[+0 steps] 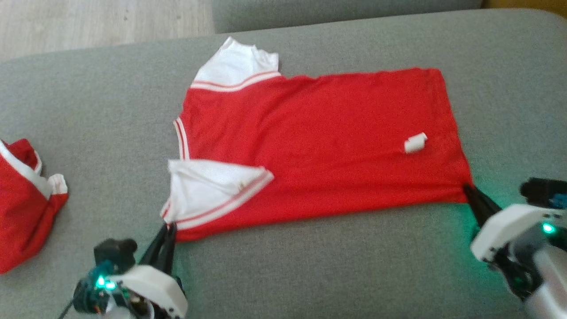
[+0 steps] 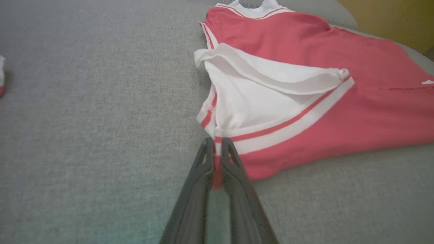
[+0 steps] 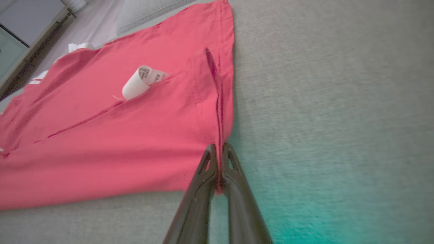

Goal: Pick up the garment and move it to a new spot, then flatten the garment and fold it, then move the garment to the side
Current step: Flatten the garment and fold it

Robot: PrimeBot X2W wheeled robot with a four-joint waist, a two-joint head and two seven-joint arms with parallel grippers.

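A red shirt (image 1: 319,141) is lying spread on the grey cushion (image 1: 310,274), collar end to the left and hem to the right. Its near shoulder corner, just below the folded-over white sleeve (image 1: 208,186), is being pinched by the left gripper (image 1: 167,230), the fingers pressed almost together on the cloth. The near hem corner is being clamped likewise by the right gripper (image 1: 467,188). Whether both layers are being caught there is hard to tell, as the view is blurred.

The cloth is being judged light, thin and limp. It is likely to sag and wrinkle between the two holds. Corners and seams, being thicker, are being taken as the best places to grip.

A white label (image 1: 415,143) is curling up near the hem. A second garment (image 1: 22,212), also red, is lying bunched well apart at the left. The shirt is lying directly on the cushion, not in any bin or basket.
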